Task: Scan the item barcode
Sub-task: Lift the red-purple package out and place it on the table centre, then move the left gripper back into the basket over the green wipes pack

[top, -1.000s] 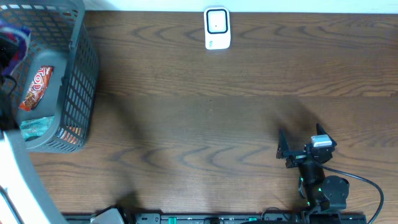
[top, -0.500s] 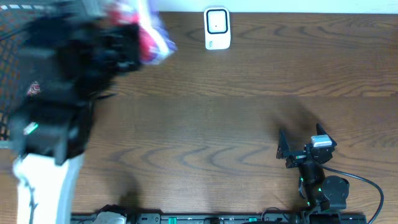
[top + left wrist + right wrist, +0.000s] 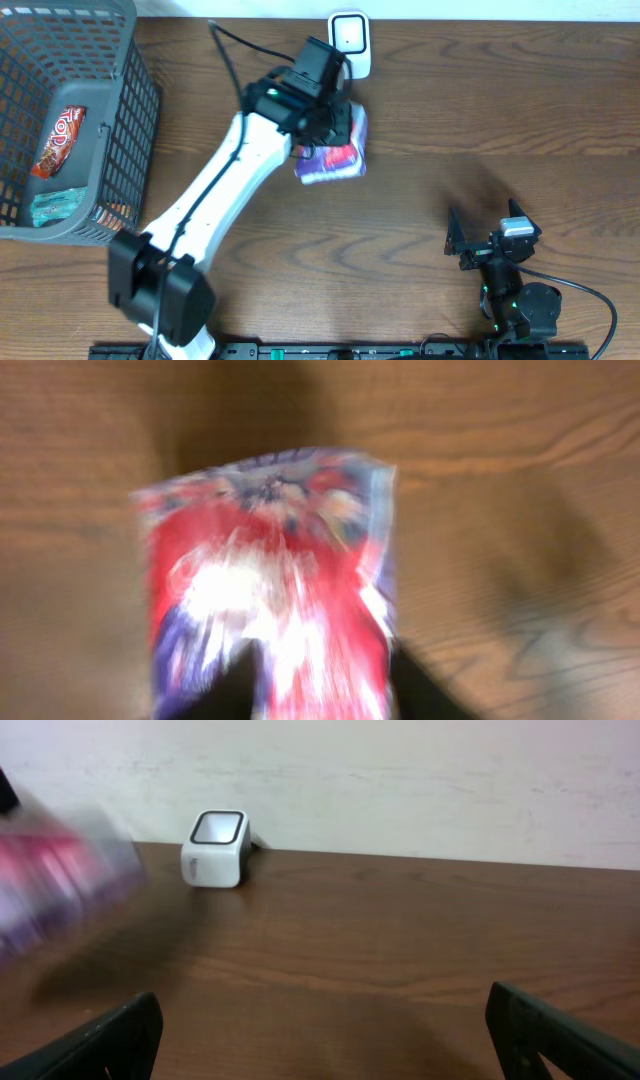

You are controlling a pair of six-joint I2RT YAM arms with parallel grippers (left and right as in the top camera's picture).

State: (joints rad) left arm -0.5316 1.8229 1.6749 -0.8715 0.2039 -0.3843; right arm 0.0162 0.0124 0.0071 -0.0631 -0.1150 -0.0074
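Swung in since a second ago, my left gripper [image 3: 332, 125] sits over the snack bag [image 3: 340, 160] just on my side of the scanner [image 3: 349, 42] (blur hides whether the jaws clamp it), while the right gripper [image 3: 487, 238], fingers wide apart, idles far from that scanner.

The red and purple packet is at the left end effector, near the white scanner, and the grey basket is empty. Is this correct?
No: the grey basket is not empty. The overhead view shows a red packet and a teal packet lying in it. The rest is correct.
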